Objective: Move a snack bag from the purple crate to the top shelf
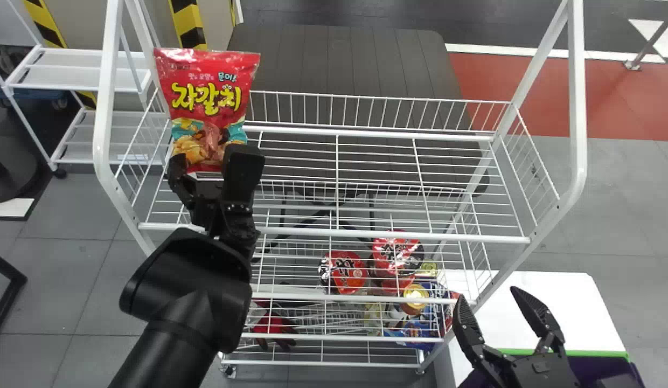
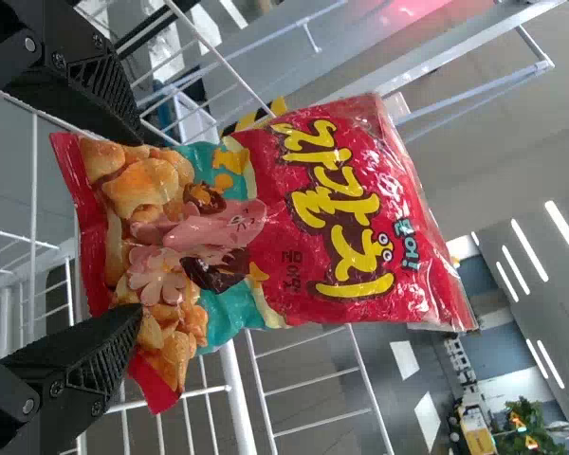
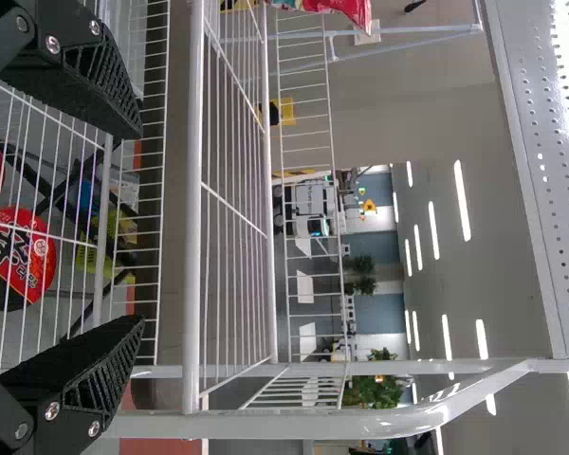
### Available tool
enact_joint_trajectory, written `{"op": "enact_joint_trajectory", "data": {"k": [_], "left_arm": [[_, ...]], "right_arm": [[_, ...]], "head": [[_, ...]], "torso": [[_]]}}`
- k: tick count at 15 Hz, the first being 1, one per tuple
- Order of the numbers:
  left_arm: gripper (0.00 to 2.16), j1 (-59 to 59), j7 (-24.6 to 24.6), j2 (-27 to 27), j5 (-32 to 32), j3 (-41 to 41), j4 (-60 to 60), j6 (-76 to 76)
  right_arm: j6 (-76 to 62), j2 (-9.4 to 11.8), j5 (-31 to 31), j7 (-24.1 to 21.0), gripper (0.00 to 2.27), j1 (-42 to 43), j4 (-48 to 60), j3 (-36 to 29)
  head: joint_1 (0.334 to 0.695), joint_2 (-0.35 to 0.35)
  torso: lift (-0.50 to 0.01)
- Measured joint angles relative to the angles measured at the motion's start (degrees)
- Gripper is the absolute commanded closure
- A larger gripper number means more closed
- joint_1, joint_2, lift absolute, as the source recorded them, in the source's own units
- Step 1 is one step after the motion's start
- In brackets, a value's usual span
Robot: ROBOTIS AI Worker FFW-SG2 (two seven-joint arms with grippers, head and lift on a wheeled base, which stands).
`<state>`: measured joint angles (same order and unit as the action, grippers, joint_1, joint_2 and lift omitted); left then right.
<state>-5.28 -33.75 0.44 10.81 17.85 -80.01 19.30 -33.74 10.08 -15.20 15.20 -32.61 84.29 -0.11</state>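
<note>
Above the near rail [image 1: 377, 235] at left, the left gripper [image 1: 210, 160] has let go of the snack bag [image 1: 210, 97], fingers apart; the right gripper [image 1: 489, 296] gapes empty by the purple crate [image 1: 600, 369].

Open room lay above the top shelf [image 1: 463, 237], between the snack bag [image 1: 207, 94] near its left end and the right post [image 1: 578, 108]; a gripper could have come down there from above. Low wire walls ringed that space, the back wall [image 1: 377, 112] and both side walls rising above the wire floor. The left post [image 1: 103, 108] stood close beside the bag, leaving little room on that side. The left gripper [image 1: 211, 160] and its arm took up the way in from the front left. Wire bars blocked a straight drop to the noodle cups [image 1: 349, 274] below. The right gripper [image 1: 489, 295] had the slanting right post near it.
</note>
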Motion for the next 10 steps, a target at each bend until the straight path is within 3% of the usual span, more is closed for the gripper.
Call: {"op": "enact_joint_trajectory", "data": {"k": [8,10], "left_arm": [[0.24,12.2,1.6,0.4,0.4,-0.9,-17.5,2.3],[0.23,16.2,1.8,1.5,-0.2,-2.4,-21.8,2.0]], "right_arm": [[-1.1,-0.1,-0.3,0.1,0.14,-1.0,2.6,0.0],[3.3,-0.3,-0.3,-0.6,0.15,-2.6,8.0,0.0]], "head": [[0.695,-0.078],[0.695,-0.044]], "torso": [[0.0],[0.0]]}}
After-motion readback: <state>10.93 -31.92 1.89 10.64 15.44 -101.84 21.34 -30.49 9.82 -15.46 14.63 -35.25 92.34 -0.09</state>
